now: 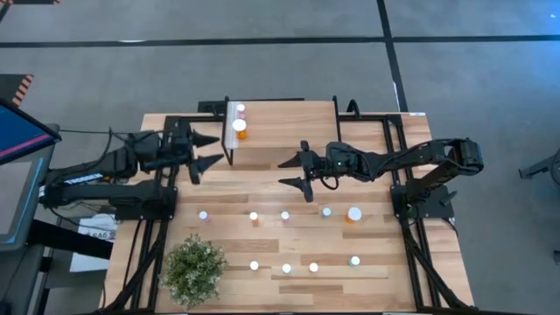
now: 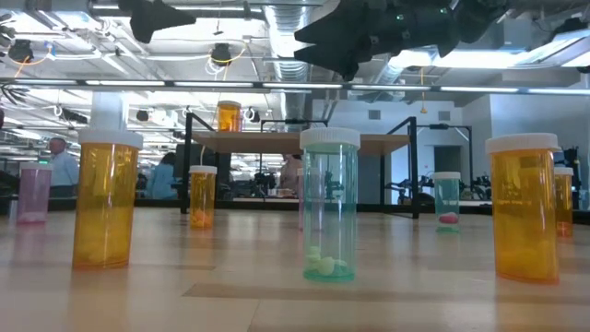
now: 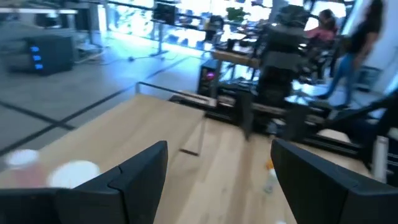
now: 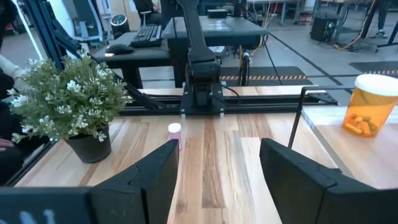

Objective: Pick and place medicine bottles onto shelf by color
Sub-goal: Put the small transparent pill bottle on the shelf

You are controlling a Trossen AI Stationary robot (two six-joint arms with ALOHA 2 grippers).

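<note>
The shelf (image 1: 289, 131), light wood on black legs, stands at the table's far middle. Two white-capped bottles stand on its left end: an orange one (image 1: 240, 129) and a smaller one (image 1: 241, 108). Several more bottles, orange (image 2: 106, 198), teal (image 2: 329, 203) and pink (image 2: 34, 194), stand in two rows on the table's near half (image 1: 285, 215). My left gripper (image 1: 213, 150) is open and empty, hanging just off the shelf's left end. My right gripper (image 1: 296, 171) is open and empty too, above the table just near of the shelf, pointing left.
A green potted plant (image 1: 194, 269) stands at the table's near left corner. The right wrist view shows it (image 4: 68, 99) beside a pink bottle (image 4: 175, 134). The strip of table between the shelf and the bottle rows is bare wood. People show in the room beyond.
</note>
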